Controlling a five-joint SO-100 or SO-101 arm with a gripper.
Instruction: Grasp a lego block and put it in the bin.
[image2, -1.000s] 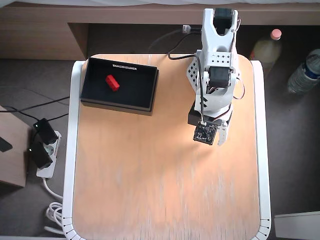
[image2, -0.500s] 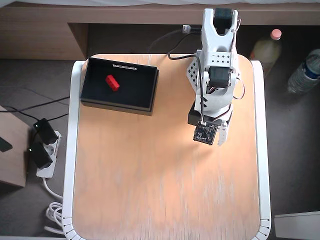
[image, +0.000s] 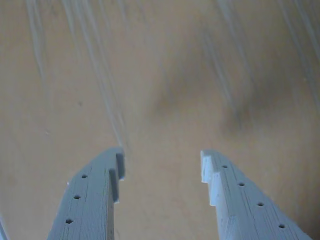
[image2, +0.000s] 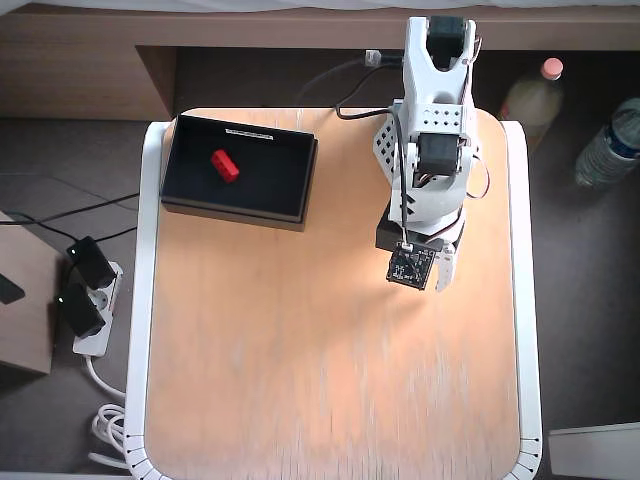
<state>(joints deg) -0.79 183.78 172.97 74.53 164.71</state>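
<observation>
The red lego block (image2: 224, 165) lies inside the black bin (image2: 272, 178), left of its middle; the bin stands at the table's far left corner in the overhead view. My gripper (image2: 432, 274) is folded back near the arm's base on the right side of the table, well away from the bin. In the wrist view the gripper (image: 162, 157) is open, its two grey fingers (image: 95, 195) spread over bare wooden tabletop with nothing between them. Neither bin nor block appears in the wrist view.
The wooden table (image2: 330, 380) has a white rim and rounded corners. Two bottles (image2: 610, 145) stand on the floor to the right. A power strip (image2: 85, 300) with plugs and cables lies on the floor at the left.
</observation>
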